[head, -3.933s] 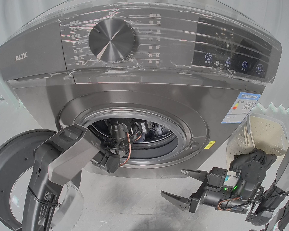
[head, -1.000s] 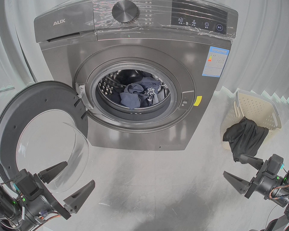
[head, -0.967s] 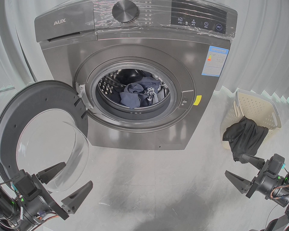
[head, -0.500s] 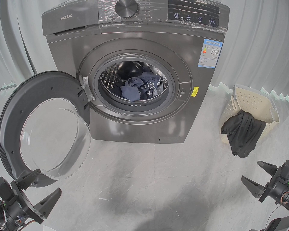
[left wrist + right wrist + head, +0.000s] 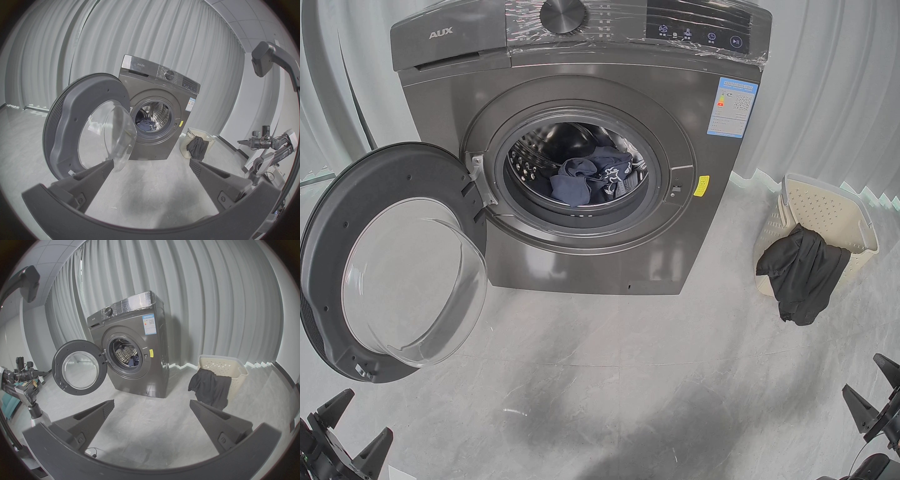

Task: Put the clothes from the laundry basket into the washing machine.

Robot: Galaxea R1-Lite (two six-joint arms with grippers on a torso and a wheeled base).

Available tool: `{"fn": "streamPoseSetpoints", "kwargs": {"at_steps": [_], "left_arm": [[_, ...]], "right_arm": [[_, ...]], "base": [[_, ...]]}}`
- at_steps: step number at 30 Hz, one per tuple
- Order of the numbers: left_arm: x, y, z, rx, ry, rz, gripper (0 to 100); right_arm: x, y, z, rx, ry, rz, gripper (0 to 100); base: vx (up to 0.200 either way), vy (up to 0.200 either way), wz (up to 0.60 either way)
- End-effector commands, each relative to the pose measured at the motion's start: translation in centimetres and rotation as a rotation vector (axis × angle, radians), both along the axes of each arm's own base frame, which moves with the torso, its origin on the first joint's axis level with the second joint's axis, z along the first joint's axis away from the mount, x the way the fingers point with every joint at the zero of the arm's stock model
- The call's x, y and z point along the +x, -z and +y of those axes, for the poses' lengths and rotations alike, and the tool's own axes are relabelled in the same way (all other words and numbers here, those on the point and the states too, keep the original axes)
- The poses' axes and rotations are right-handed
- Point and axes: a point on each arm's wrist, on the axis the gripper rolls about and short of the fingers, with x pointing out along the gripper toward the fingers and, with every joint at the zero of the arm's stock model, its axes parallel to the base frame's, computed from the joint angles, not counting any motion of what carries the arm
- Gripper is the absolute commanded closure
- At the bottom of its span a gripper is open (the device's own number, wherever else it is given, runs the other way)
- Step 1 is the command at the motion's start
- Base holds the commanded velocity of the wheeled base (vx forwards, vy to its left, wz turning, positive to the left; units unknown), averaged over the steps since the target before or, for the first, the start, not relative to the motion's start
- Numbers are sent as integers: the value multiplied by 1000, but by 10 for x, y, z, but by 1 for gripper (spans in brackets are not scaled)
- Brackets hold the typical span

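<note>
Tile floor [image 5: 625, 381], curtains [image 5: 831, 94] behind washing machine [image 5: 581, 84]

Pale room, curtained behind the washing machine.
Grey pleated curtains [image 5: 831, 94] hang to a glossy grey tiled floor [image 5: 625, 375]; a panelled ceiling [image 5: 59, 258] shows above them.

Staged test room, not a home, I'd say: floor-to-ceiling grey curtains [image 5: 93, 47] behind the washing machine [image 5: 156, 90] ahead of my left claw [image 5: 150, 162], bare grey tile floor [image 5: 150, 187] beneath it, protective film [image 5: 625, 19] on the control panel [image 5: 700, 34].
</note>
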Motion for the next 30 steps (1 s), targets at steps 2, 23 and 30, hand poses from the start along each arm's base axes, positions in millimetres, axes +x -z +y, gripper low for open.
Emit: {"fn": "streamPoseSetpoints", "kwargs": {"at_steps": [2,23,30], "left_arm": [[-17,14,5,-14,-74,-94,0],[-16,16,1,116,-246,-85,0],[-20,22,0,142,-389,-72,0]], "right_arm": [[-18,0,-5,25,34,-116,0],[-29,13,-6,11,149,-143,0],[-44,41,-5,-32,250,-95,0]], "base": [[0,-200,0],[0,-57,0],[0,0,0]]}}
